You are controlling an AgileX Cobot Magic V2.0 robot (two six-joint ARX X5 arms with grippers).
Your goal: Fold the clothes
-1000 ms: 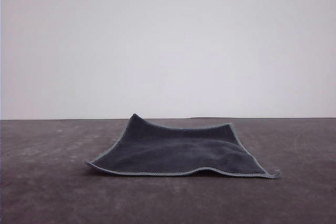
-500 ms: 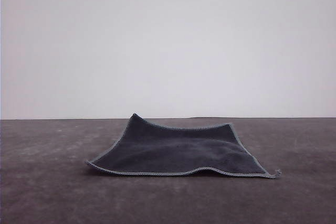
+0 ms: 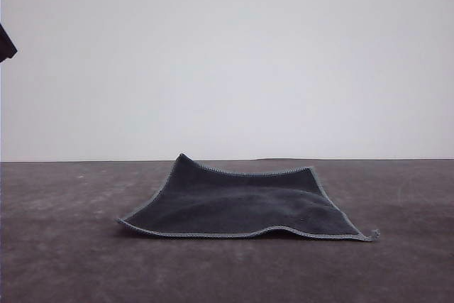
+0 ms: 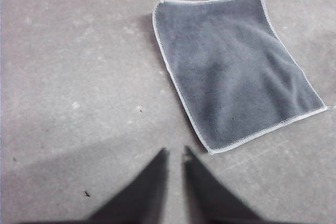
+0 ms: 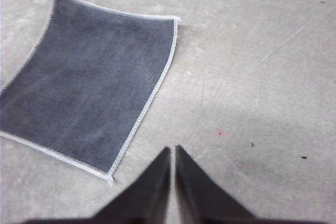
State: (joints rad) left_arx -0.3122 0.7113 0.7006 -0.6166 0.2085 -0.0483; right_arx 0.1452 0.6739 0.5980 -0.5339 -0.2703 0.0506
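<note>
Wrist views, nearest items: left gripper (image 4: 175, 153) and right gripper (image 5: 172, 150), each w/ tips nearly together, narrow slit between, holding nothing, hovering over bare table (image 5: 262, 77). Next out: cloth (image 4: 236, 66), dark grey face up, light stitched edging, spread flat in one layer, apart from both grippers. Progress: no fold made, nothing grasped; whole task left. Front view adds front hem (image 3: 277, 230) rippled, lifting off table; wrist views add full outline, corners.

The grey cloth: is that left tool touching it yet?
Apart. In the left wrist view, bare table separates the left tool from the cloth.
</note>
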